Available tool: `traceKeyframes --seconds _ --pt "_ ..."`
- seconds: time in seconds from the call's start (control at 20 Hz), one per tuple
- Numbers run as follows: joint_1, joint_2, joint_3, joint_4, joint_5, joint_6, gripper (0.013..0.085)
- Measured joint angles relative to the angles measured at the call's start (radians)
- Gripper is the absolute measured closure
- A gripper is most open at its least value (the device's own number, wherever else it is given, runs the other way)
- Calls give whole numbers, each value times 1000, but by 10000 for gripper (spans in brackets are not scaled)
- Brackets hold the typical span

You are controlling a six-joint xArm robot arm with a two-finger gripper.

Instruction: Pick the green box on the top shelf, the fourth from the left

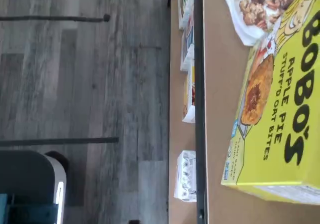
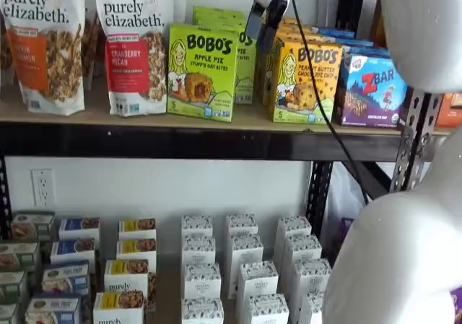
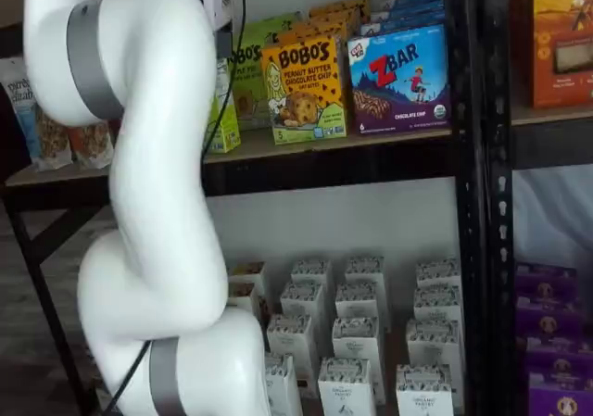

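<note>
Green box [image 2: 202, 71] on top shelf [image 2: 216, 142] — not picked yet. Gripper [image 2: 261, 22] near it — open wide, holding nothing.

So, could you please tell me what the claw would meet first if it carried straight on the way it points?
Probably the green Bobo's Apple Pie box: in a shelf view the claw angles down towards its upper right side. Depth is unclear, so it might pass in front.

Arm [image 3: 153, 157] is glossy white, fat rounded links, grey bands at joints. Hand [image 2: 266, 10]: white body, black fingers. Black cable [image 2: 317, 100] trails off it.
</note>
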Motion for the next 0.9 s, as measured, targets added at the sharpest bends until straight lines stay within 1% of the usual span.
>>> traceKeyframes --seconds 0.55,0.9 --pt "-13 2 -11 29 -11 -5 130" --pt "-9 2 -4 40 -45 -1 130"
